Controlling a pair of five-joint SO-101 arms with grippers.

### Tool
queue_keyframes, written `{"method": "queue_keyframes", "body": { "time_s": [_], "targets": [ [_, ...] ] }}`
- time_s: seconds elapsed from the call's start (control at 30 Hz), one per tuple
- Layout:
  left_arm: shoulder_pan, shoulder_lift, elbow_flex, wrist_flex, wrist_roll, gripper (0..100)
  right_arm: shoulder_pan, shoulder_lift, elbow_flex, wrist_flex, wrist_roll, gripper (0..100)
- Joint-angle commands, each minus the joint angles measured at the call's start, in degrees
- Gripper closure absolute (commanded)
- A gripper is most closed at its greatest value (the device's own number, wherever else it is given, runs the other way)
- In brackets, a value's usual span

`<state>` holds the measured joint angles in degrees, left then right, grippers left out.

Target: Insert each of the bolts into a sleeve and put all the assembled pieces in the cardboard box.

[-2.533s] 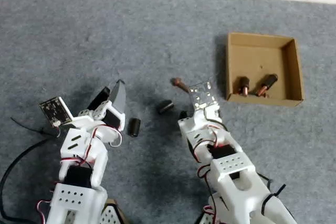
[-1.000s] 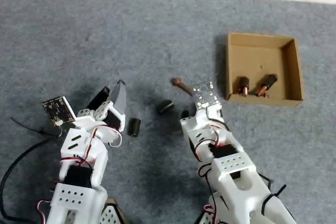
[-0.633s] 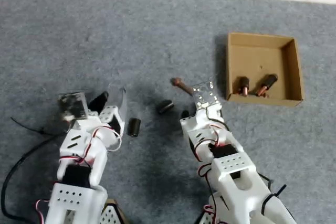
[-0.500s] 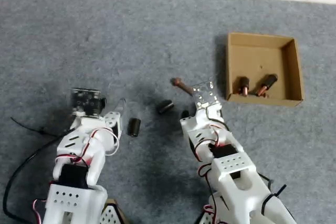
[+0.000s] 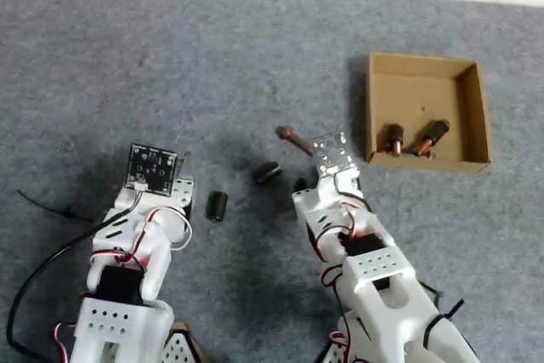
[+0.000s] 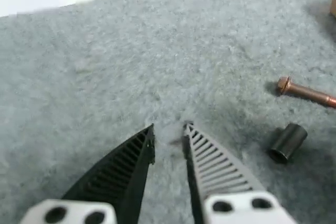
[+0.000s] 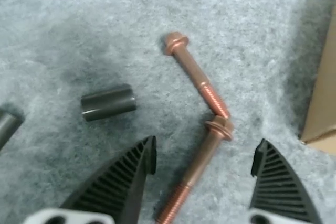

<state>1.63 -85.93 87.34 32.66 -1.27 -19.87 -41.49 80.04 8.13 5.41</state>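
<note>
The table is covered with a grey, fuzzy mat (image 5: 255, 57). A brown cardboard box (image 5: 421, 91) sits on it at the far right, open at the top. Two copper bolts lie on the mat near the middle, left of the box. The tip of the first bolt (image 7: 195, 75) comes right up to the head of the second bolt (image 7: 195, 182), so they make a bent line. Two short black tubes lie flat further left. The first sleeve (image 5: 269, 173) is near the bolts. The second sleeve (image 5: 218, 206) lies a bit apart from it. A thin black cable (image 5: 41, 263) curls at the left edge.
</note>
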Motion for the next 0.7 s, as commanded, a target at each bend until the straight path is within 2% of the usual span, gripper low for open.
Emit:
{"method": "queue_keyframes", "body": {
  "time_s": [0.0, 0.07, 0.23, 0.37, 0.67],
  "targets": [
    [-1.1, -0.13, -0.48, -1.14, -1.05, 91, 2.24, -1.63, -0.57, -0.92, 0.62, 72.9],
    [-1.27, -0.13, -0.4, -1.14, -1.05, 93, 3.12, -1.63, -0.66, -0.92, 0.44, 76.2],
    [-4.97, -0.13, -0.4, -1.32, -0.88, 96, 3.12, -1.63, -0.66, -1.19, 0.62, 98.5],
    [-7.34, -0.13, 0.22, -3.25, -0.79, 98, 3.3, -1.8, -0.66, -1.27, 0.44, 99.4],
    [-7.78, -0.13, 0.75, -3.25, -0.79, 99, 3.38, -2.15, -0.66, -1.01, 0.44, 99.4]
  ]
}}
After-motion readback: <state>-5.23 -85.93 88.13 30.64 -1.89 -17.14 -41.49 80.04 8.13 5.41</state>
